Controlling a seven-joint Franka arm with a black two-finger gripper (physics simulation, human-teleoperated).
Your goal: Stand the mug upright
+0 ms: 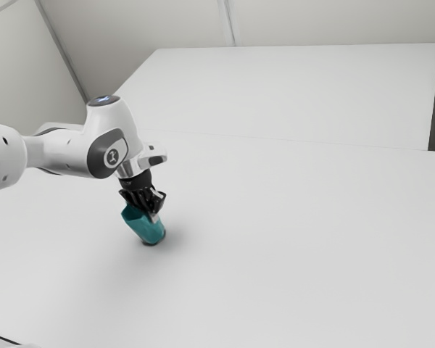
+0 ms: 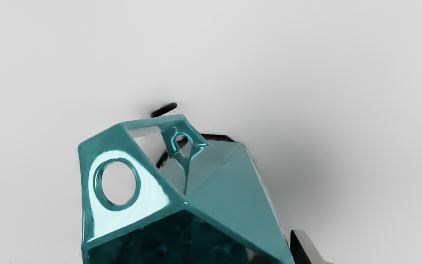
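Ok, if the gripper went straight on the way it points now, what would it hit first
Most likely the teal mug, which sits tilted right at the gripper's tip, with the table beyond. Whether any gap remains is unclear.

Was a smooth white table [image 1: 297, 239], softly shadowed beside a tilted teal mug [image 1: 146, 226]. Had the mug's base low at the tabletop, touching or just clear, hard to tell which.
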